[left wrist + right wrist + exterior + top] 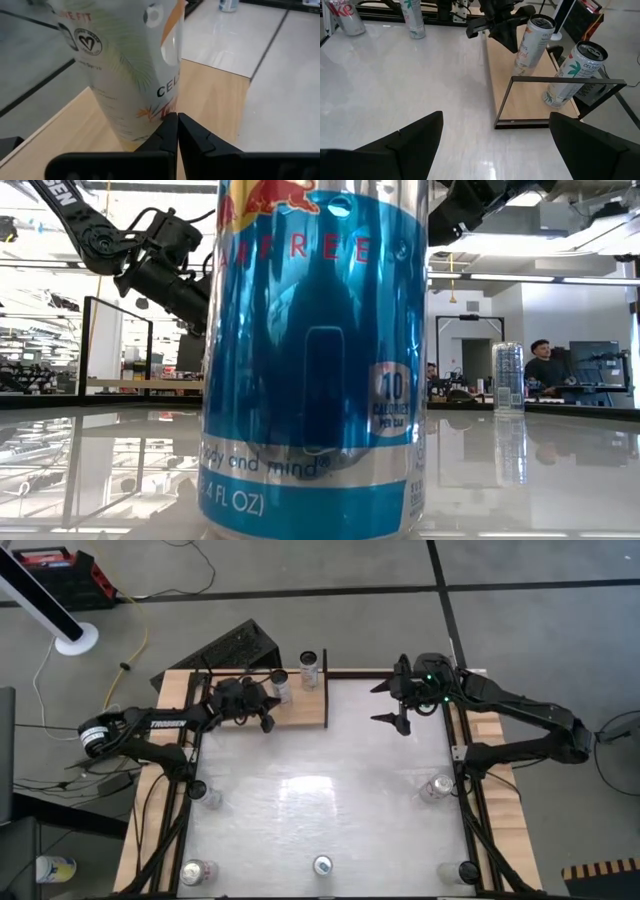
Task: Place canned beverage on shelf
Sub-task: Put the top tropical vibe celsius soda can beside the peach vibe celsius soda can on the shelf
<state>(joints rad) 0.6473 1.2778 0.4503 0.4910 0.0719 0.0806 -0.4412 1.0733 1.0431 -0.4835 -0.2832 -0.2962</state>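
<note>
The high view looks straight down on the whole table (320, 800), shelf (300, 708) at upper centre. The low view sits at tabletop height, facing level into the room, a blue can (315, 350) right against the lens, filling mid-frame. The left wrist view looks closely at a can (130, 65) on the shelf. The right wrist view looks across the table to the same shelf (520, 95) and can (532, 44).

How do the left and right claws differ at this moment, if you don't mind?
The left claw is shut; the right claw is wide open. The left claw is over the pale wooden shelf board, beside a white can with orange print; the right claw is over the glossy white tabletop. Neither holds anything.
</note>
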